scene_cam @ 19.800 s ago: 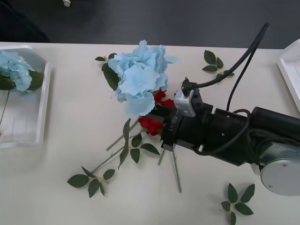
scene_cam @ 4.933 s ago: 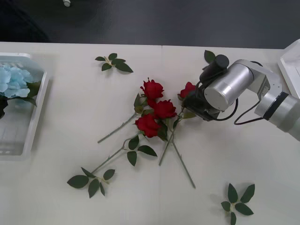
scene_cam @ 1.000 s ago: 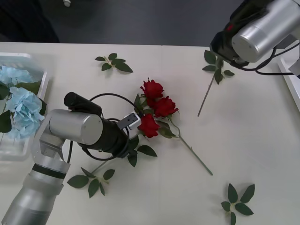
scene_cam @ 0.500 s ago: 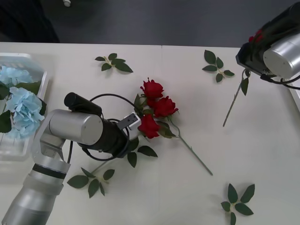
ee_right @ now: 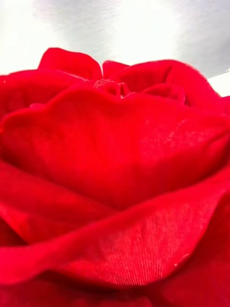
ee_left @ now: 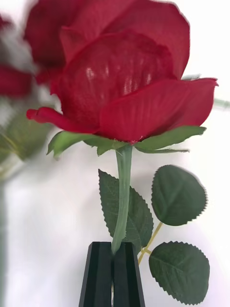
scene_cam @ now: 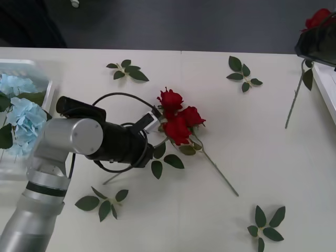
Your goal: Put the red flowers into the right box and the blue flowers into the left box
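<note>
Three red flowers [scene_cam: 178,115] lie bunched at the table's middle. My left gripper [scene_cam: 154,137] reaches in from their left, its black fingers [ee_left: 100,273] shut on the green stem just under one rose [ee_left: 120,81]. Another red rose [scene_cam: 319,17] hangs at the top right from my right gripper [scene_cam: 311,41], which is shut on it; its stem [scene_cam: 294,107] dangles beside the rim of the right box [scene_cam: 328,86]. That bloom [ee_right: 115,182] sits right against the right wrist camera. The left box [scene_cam: 48,113] at the far left holds blue flowers [scene_cam: 23,115].
Loose green leaf sprigs lie at the back left [scene_cam: 127,71], back right [scene_cam: 241,71], front left [scene_cam: 105,202] and front right [scene_cam: 265,226]. A bare stem [scene_cam: 220,173] runs from the rose bunch toward the front right.
My right gripper has carried its rose farther right and down, to beside the right box. My left gripper has shifted right, and the rose it holds has moved with it.
</note>
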You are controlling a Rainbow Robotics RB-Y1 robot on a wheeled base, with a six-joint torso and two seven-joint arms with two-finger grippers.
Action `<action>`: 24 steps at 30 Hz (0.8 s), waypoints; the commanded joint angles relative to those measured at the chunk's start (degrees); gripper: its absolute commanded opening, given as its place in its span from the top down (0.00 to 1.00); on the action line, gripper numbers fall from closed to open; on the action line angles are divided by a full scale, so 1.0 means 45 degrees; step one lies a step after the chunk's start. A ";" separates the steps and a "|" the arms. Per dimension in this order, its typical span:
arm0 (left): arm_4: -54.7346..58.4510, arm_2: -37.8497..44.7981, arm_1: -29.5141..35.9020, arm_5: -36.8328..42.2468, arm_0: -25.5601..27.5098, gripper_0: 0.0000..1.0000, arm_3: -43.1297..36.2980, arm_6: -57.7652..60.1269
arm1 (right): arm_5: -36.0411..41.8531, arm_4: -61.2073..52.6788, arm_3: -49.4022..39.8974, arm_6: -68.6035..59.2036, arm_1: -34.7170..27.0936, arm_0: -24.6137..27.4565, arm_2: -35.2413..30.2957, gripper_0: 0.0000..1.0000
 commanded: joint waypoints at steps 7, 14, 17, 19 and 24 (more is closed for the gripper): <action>0.3526 0.1453 0.2291 -0.0009 -0.0020 1.00 -0.1767 -0.0999 | -0.0857 -0.0250 0.1039 0.3594 -0.1619 0.0384 -0.0353 1.00; 0.6476 0.3719 0.2643 -0.0009 0.1054 1.00 -0.2568 -0.1702 | -0.2634 -0.0250 0.2132 0.4942 -0.2165 0.0755 -0.0549 1.00; 0.7843 0.4481 0.2643 -0.0009 0.1288 1.00 -0.2568 -0.2054 | -0.3494 -0.0230 0.2660 0.5039 -0.2283 0.0833 -0.0607 1.00; 0.8644 0.4871 0.2643 -0.0009 0.1327 1.00 -0.2568 -0.2132 | -0.3982 -0.0133 0.3031 0.5137 -0.2283 0.0872 -0.0724 1.00; 1.0675 0.5750 0.2604 -0.0009 0.1288 1.00 -0.2568 -0.2288 | -0.4861 0.0551 0.3714 0.5938 -0.2439 0.0892 -0.0842 1.00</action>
